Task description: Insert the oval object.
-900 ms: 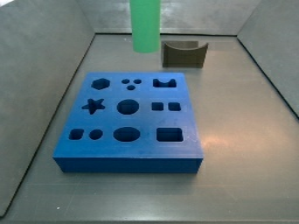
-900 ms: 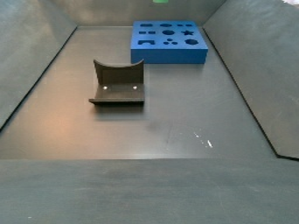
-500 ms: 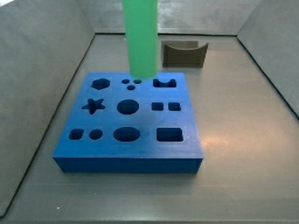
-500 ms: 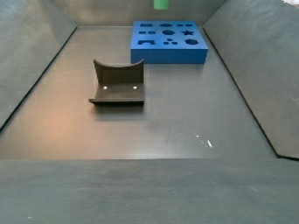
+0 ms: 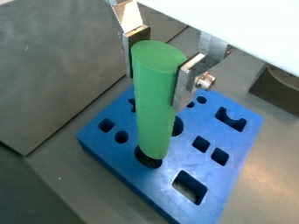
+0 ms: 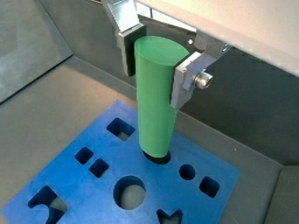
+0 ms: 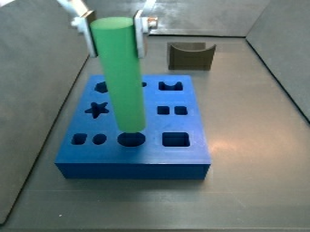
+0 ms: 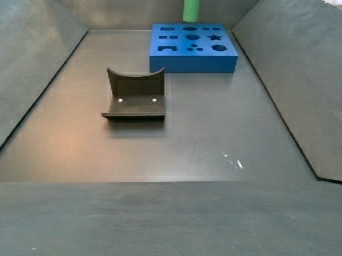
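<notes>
The oval object is a tall bright green peg (image 7: 121,82), upright. My gripper (image 7: 112,23) is shut on its upper end; silver fingers (image 5: 194,68) press both sides in both wrist views (image 6: 158,83). Its lower end sits in or right at the oval hole in the front row of the blue block (image 7: 182,159), as a side view and both wrist views (image 5: 149,157) show. In a side view only a short green stub (image 8: 191,10) shows above the far blue block (image 8: 194,62).
The blue block (image 6: 82,188) has several other shaped holes, star, hexagon, square and round. A dark olive U-shaped block (image 7: 191,56) stands behind it and shows nearer in a side view (image 8: 134,97). Grey bin walls (image 7: 49,91) enclose the floor.
The peg has moved forward over the blue block and down, from above the back row to the front-row oval hole. The gripper has come into a side view.
</notes>
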